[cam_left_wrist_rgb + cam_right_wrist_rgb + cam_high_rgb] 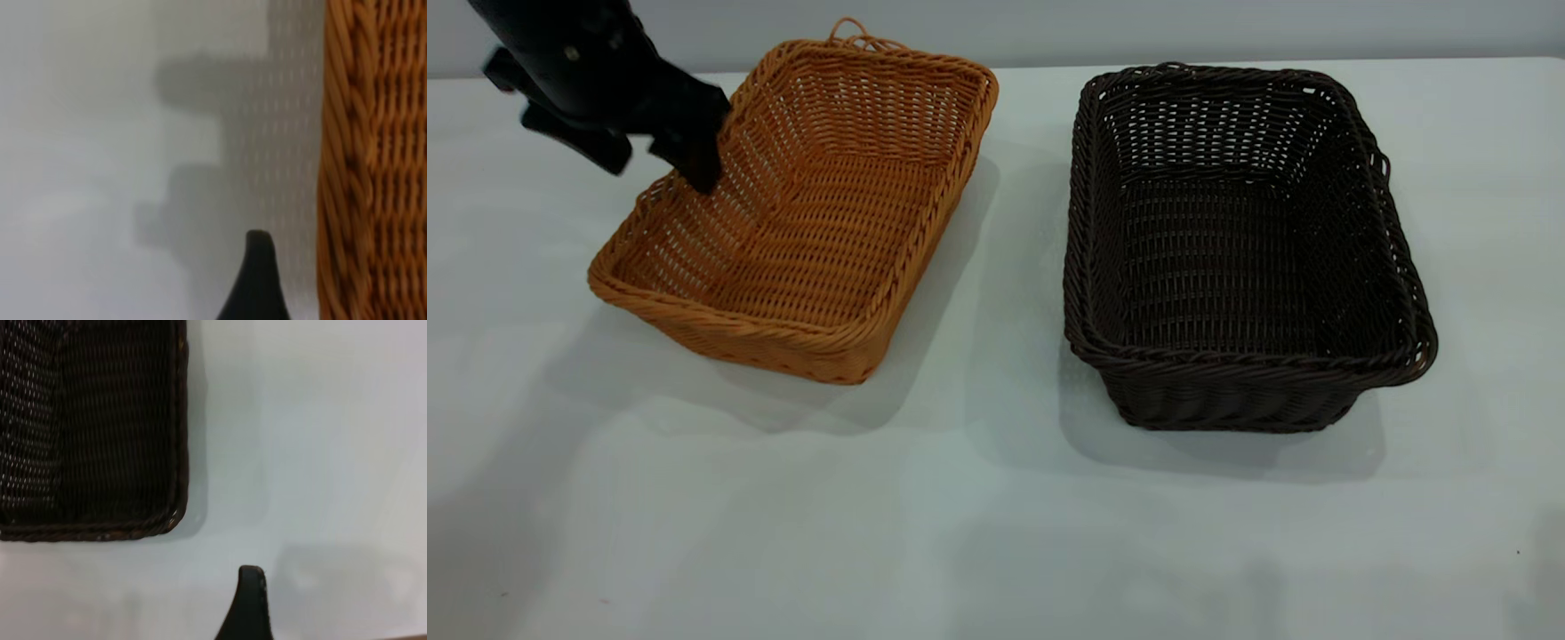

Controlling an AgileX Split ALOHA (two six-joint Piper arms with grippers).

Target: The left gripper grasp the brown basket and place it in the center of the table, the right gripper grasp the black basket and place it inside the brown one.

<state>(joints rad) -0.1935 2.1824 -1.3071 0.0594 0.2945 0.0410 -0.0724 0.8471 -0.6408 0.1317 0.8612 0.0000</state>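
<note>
The left pincer (694, 164) hangs at the far left of the surface (960, 516), lowered onto the left long wall of the brown basket (818, 213). One dark finger (698, 169) reaches down over the braided rim to the inner face of that wall, while another black part sits outside the basket, toward the surface's left edge. In the left wrist view a single black fingertip (257, 280) shows just beside the outer face of the brown basket's (373, 160) weave, with bare surface (80, 167) next to it. This pincer is not clenched on the wall but still parted.

The brown basket lies left of centre, turned at an angle, its side nearest the pincer appearing a little raised. The black basket (1240, 249) stands well apart to its right, flat and square to the edge.

The right pincer is outside the exterior view. Its wrist view shows only one black fingertip (248, 607) above bare surface (313, 440), near a corner of the black basket (93, 427) but not touching it; its state cannot be told.
</note>
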